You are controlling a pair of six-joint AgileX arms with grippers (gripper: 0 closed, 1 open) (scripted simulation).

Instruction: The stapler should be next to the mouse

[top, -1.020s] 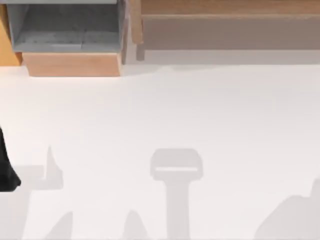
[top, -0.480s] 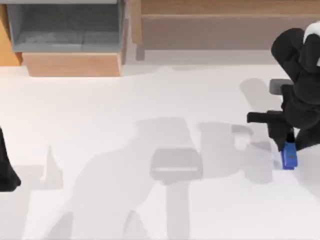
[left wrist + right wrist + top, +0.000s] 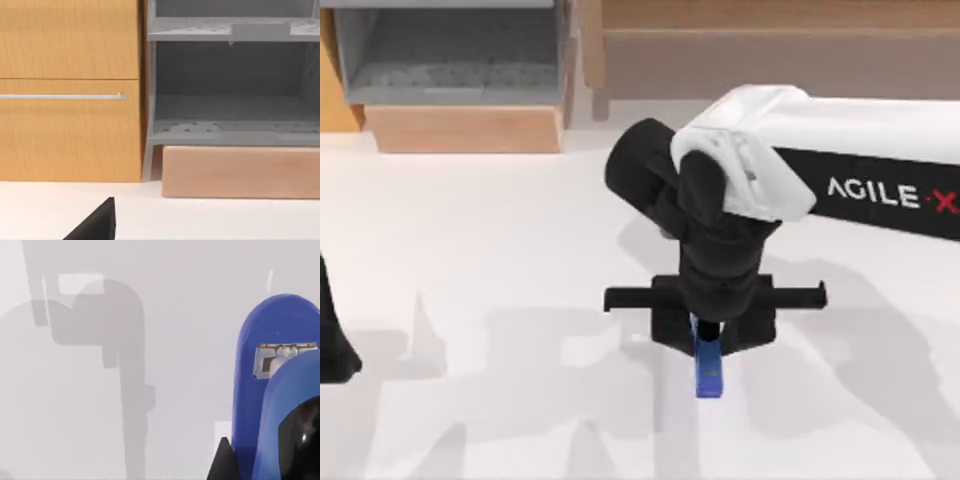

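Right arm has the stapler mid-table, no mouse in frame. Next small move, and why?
Probably keep carrying. The right gripper is shut on the stapler over bare table near the middle, and no mouse is nearby, so releasing here wouldn't place it next to anything. The left gripper sits parked at the table's left edge.

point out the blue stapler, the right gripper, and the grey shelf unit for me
Small bright blue oblong stapler (image 3: 708,372): top view, its exposed end.
Black two-finger right gripper (image 3: 705,338): top view, where it meets the stapler.
Grey open shelf unit (image 3: 230,132): left wrist view, lower shelf board.
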